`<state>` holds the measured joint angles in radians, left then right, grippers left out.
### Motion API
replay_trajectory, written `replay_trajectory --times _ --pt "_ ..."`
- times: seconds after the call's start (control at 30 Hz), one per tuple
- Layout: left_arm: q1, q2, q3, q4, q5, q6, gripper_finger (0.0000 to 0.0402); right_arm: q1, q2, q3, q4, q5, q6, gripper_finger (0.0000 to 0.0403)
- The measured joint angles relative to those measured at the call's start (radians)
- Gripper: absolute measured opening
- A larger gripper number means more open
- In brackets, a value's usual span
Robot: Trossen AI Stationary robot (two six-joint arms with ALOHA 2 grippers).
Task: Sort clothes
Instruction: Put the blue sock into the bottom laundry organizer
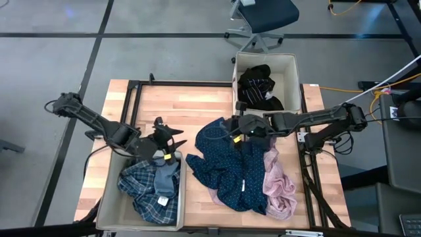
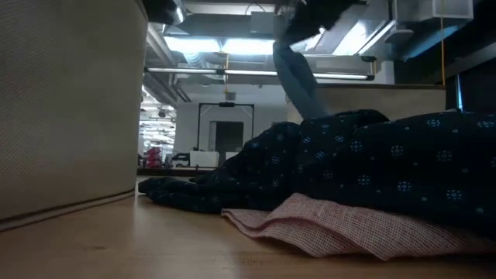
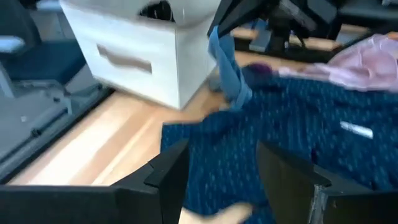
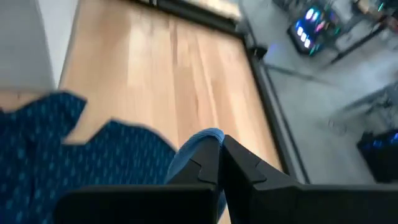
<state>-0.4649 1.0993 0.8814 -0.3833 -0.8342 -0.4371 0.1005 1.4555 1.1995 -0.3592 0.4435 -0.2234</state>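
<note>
A navy white-dotted garment (image 1: pixel 233 164) lies spread on the middle of the table, partly over a pale pink garment (image 1: pixel 279 184). My right gripper (image 1: pixel 232 130) hovers above its far part, shut on a small blue-teal piece (image 3: pixel 225 65) that hangs down. My left gripper (image 1: pixel 176 139) is open and empty above the far edge of the near-left box (image 1: pixel 108 197). That box holds the blue plaid shirt (image 1: pixel 141 191) and a grey-blue piece (image 1: pixel 166 176). Black and striped garments (image 1: pixel 260 85) lie in the far box (image 1: pixel 293 72). My right gripper pinches the blue-teal piece by its upper end (image 4: pixel 200 142) between its two shut fingers, coming from the table's right, slanting down. The piece hangs slack below the fingers (image 2: pixel 294 74). Its lower end (image 3: pixel 239 99) reaches down to the navy garment.
The beige far box stands right behind my right gripper, with its white side (image 3: pixel 137 59) showing in the left wrist view. Bare wood (image 1: pixel 177 105) lies between the two boxes. An office chair (image 1: pixel 263 20) stands beyond the table's far edge.
</note>
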Motion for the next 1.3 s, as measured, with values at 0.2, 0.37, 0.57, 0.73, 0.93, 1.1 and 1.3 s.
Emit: replay_trajectory --times 0.2,0.37,0.57,0.73,0.93,1.1,1.3 --pt "0.065 0.041 0.000 0.169 0.000 0.118 0.0178 0.000 0.000 0.019 0.147 -0.009 -0.083 0.0007" --pt "0.114 0.082 0.000 0.279 0.006 0.196 0.0178 -0.001 0.000 0.018 0.247 -0.053 -0.124 0.0008" --pt "0.176 0.135 0.000 0.411 0.102 0.283 0.0178 -0.001 0.000 0.018 0.325 -0.141 -0.144 0.0009" --pt "0.214 0.173 0.000 0.462 0.115 0.315 0.0178 -0.001 0.000 0.018 0.356 -0.188 -0.144 0.0009" --pt "0.241 0.215 0.000 0.530 0.298 0.338 0.0178 -0.001 0.000 0.018 0.368 -0.227 -0.143 0.0009" --pt "0.251 0.259 0.000 0.610 0.323 0.366 0.0178 -0.001 0.003 0.018 0.400 -0.259 -0.138 0.0009" --pt "0.268 0.286 0.000 0.636 0.323 0.368 0.0173 0.000 0.009 0.018 0.439 -0.336 -0.113 0.0009"
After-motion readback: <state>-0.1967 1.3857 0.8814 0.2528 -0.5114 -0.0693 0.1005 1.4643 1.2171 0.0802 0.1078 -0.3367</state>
